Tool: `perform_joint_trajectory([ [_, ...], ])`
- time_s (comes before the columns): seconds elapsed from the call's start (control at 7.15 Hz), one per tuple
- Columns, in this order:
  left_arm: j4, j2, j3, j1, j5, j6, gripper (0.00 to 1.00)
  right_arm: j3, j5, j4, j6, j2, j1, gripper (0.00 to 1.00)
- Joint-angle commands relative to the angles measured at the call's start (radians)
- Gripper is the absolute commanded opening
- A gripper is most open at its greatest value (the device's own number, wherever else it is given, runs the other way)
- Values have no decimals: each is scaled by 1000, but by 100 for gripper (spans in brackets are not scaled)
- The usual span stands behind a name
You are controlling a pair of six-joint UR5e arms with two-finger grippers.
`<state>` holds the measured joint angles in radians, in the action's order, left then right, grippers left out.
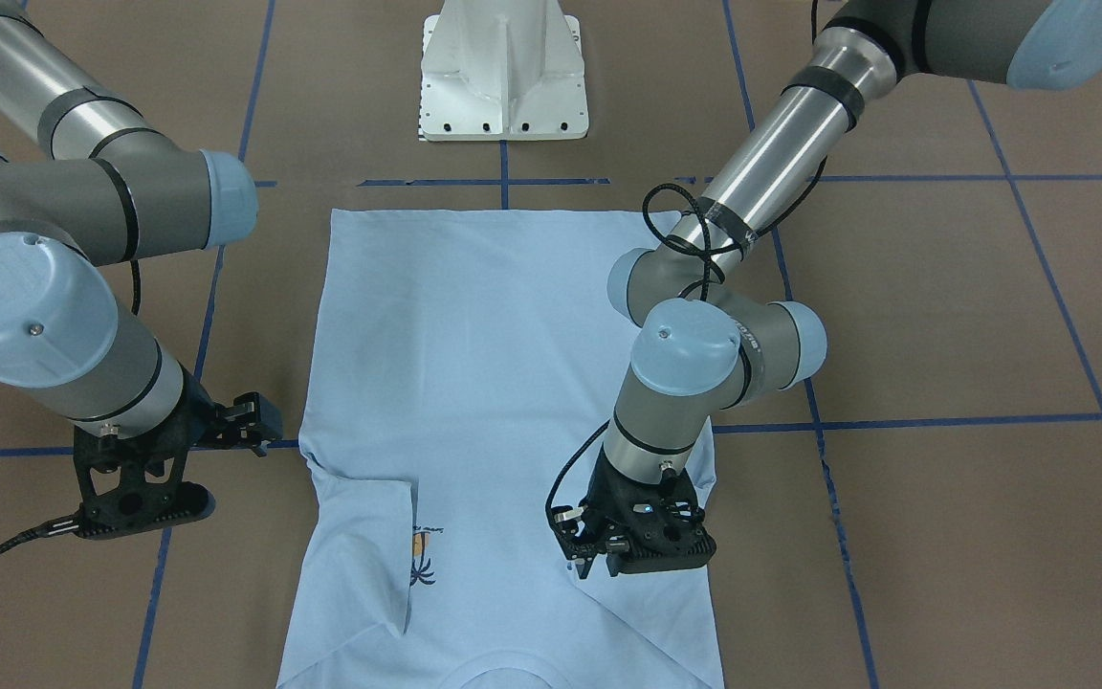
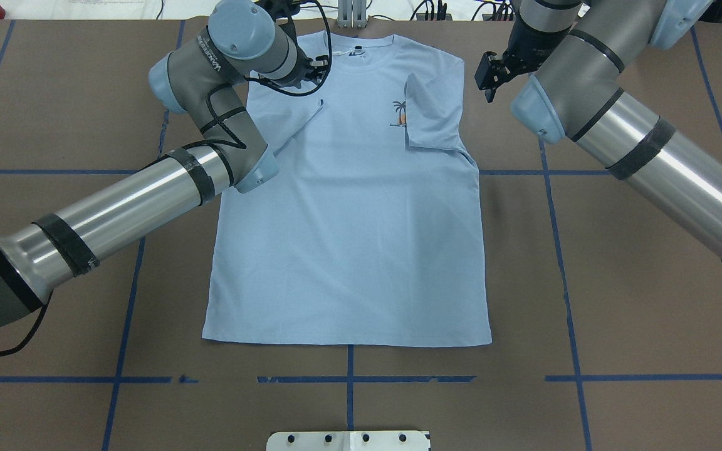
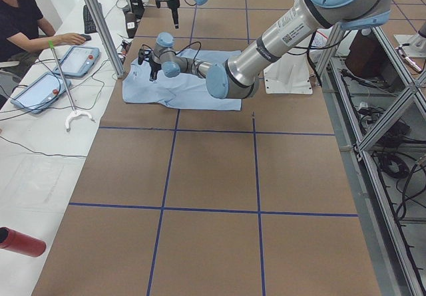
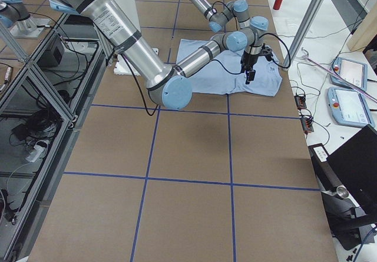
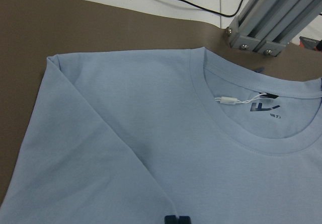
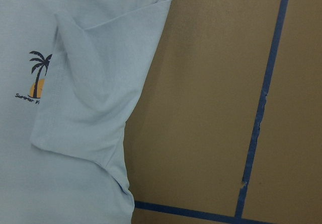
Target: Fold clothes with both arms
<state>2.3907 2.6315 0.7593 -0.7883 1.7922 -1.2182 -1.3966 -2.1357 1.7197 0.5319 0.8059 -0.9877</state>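
**Both sleeves turned in; body fold not yet begun**

Front view: the T-shirt (image 1: 474, 383) lies flat, chest up, on the brown table (image 1: 943, 316), with the collar toward six o'clock. My left claw (image 1: 599, 563) sits low on the shoulder at five o'clock. The right claw (image 1: 250, 421) hangs off the cloth at nine o'clock, holding nothing.

Overhead: the right sleeve (image 2: 433, 113) is folded inward at one o'clock, and a matching crease runs at eleven. I judge this narrows the body for the next fold.

Side views: these add nothing on the claws.

Left wrist: the fingertips (image 5: 171, 220) are partly open at the fabric. Whether they pinch cloth I cannot tell. The neck label (image 5: 264, 107) is partly hidden and unreadable.

Right wrist: no fingertips are in frame, so I take that claw as released. Under the palm print (image 6: 39, 75) runs a line of script, too small to read with certainty.
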Motion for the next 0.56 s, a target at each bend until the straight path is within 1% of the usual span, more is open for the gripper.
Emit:
perform_joint_trajectory([
  [0.0, 16, -23, 59, 0, 60, 11, 100, -36, 2, 1, 0, 31, -3, 100],
  [0.14, 5, -121, 177, -3, 113, 34, 100, -86, 2, -9, 2, 76, -3, 100],
  [0.28, -24, -216, 293, -6, 177, 43, 100, -135, 3, -27, 55, 120, 1, 100],
  [0.42, -94, -293, 419, -6, 205, 52, 100, -263, 25, -34, 226, 213, 48, 100],
])
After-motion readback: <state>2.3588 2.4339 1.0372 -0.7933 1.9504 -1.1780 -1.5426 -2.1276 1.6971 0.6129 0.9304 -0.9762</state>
